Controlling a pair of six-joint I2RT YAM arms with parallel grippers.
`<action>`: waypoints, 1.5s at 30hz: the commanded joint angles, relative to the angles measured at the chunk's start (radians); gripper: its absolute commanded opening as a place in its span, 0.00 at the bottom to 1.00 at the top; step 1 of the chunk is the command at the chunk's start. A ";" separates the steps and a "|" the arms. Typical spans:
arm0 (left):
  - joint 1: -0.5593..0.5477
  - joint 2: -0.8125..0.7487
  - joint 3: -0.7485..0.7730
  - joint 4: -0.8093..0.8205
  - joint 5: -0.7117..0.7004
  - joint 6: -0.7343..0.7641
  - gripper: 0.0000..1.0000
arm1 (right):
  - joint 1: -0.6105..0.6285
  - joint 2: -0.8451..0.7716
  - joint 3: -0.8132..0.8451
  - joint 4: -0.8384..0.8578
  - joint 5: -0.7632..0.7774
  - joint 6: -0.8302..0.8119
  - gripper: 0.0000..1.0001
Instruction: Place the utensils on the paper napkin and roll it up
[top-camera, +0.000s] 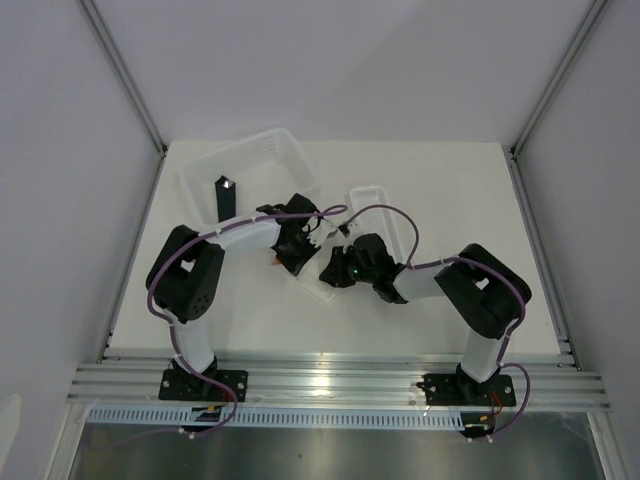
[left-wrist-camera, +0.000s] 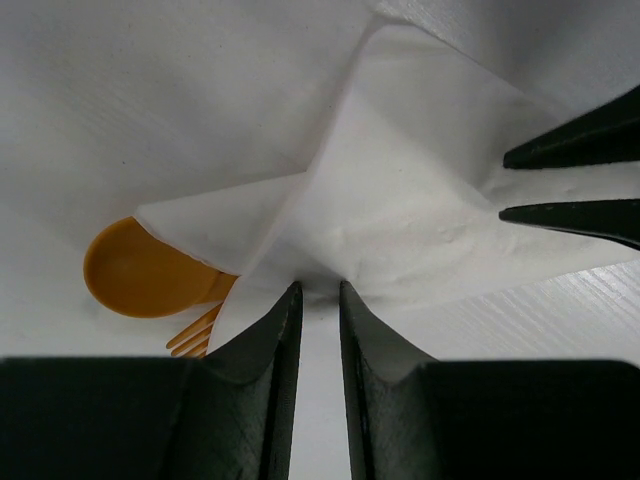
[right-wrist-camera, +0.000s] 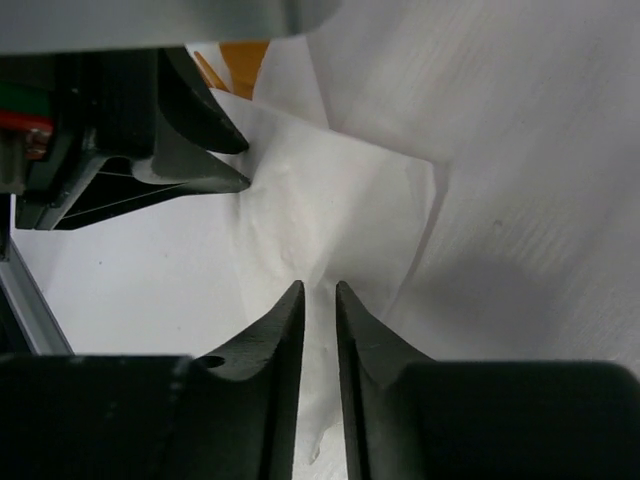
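The paper napkin (left-wrist-camera: 400, 210) lies folded over the utensils. In the left wrist view the orange spoon bowl (left-wrist-camera: 140, 270) and the fork tines (left-wrist-camera: 195, 335) stick out from under its fold; the knife is hidden. My left gripper (left-wrist-camera: 320, 290) is nearly shut, with its tips pinching the napkin's folded edge. My right gripper (right-wrist-camera: 320, 290) is slightly open over the napkin (right-wrist-camera: 340, 210). In the top view the left gripper (top-camera: 300, 245) and the right gripper (top-camera: 335, 265) meet over the napkin (top-camera: 318, 290) at mid-table. A bit of orange (top-camera: 272, 262) shows beside the left gripper.
A large white slotted basket (top-camera: 250, 165) sits at the back left, with a black upright block (top-camera: 225, 195) by it. A narrow white ribbed tray (top-camera: 385, 215) lies behind the right gripper. The other gripper's fingers (left-wrist-camera: 570, 180) show close by in each wrist view.
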 joint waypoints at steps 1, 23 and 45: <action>-0.002 0.011 -0.002 -0.001 0.003 -0.010 0.24 | -0.014 -0.040 -0.010 -0.006 0.054 0.014 0.25; 0.006 0.012 -0.012 0.009 0.029 -0.021 0.24 | -0.019 0.086 0.032 -0.131 -0.165 0.047 0.25; 0.099 -0.274 0.066 -0.132 0.024 0.033 0.33 | -0.045 -0.011 0.024 0.014 -0.208 0.093 0.00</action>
